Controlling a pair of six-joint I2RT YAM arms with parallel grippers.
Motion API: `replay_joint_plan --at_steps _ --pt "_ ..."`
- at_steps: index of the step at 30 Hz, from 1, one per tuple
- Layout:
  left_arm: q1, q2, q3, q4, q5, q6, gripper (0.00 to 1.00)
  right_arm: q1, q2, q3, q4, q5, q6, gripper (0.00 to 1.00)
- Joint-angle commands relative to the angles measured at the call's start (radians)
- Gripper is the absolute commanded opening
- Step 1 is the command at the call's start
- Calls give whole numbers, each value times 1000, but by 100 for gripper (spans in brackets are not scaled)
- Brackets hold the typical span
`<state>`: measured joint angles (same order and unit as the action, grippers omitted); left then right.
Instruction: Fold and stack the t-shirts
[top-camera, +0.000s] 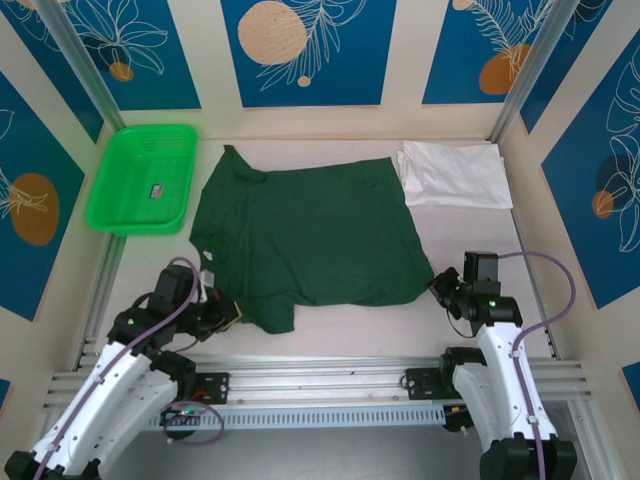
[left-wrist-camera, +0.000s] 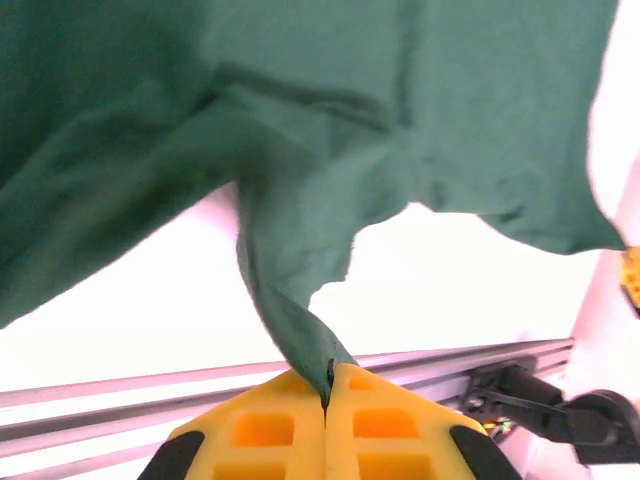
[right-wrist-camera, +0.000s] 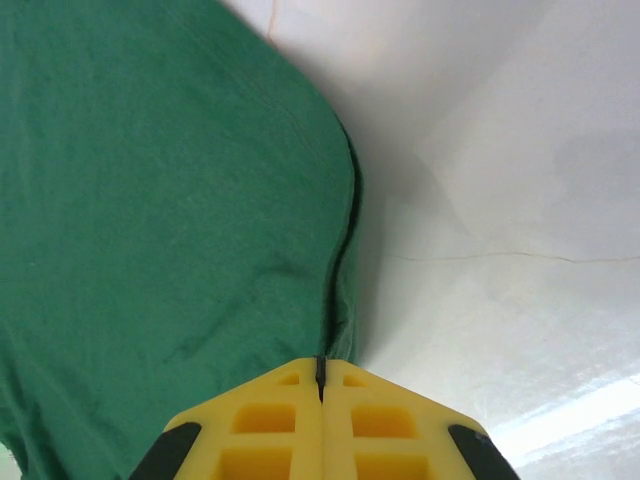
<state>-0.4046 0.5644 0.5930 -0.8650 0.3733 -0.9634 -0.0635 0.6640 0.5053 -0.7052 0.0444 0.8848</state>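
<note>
While the mesh basket (top-camera: 130, 160) is holding a small dark object (top-camera: 157, 190), my left gripper (left-wrist-camera: 327, 375) and right gripper (right-wrist-camera: 321, 365) are pinching the soft green t-shirt (top-camera: 310, 235).

Top cam: high at near side, looking down over whole table (top-camera: 350, 325); wrist cams: very close on dark green t-shirt (top-camera: 300, 235) near corners; all three share it.

A bright green mesh basket (top-camera: 135, 165) is sitting at the far left of the pale counter (top-camera: 360, 325). A small dark item (top-camera: 157, 190), too small to tell, is lying inside it. Grey metal rails (top-camera: 320, 385) are running along the near edge. Blue panels (top-camera: 300, 50) with leaf drawings and orange circles are standing around the counter.
</note>
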Motion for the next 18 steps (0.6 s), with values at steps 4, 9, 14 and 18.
replay_joint_plan --at_steps 4,9,14,18 --pt "-11 -6 160 -66 5 -8 0 16 29 90 -18 -20 -26 0" --pt "-10 -7 209 -130 43 43 0 18 13 114 -50 -16 -37 0" --pt "-11 -41 150 -162 102 55 0 17 -31 93 -59 -40 -21 0" --pt "-11 -63 169 -156 140 60 0 16 -77 87 -49 -81 -14 0"
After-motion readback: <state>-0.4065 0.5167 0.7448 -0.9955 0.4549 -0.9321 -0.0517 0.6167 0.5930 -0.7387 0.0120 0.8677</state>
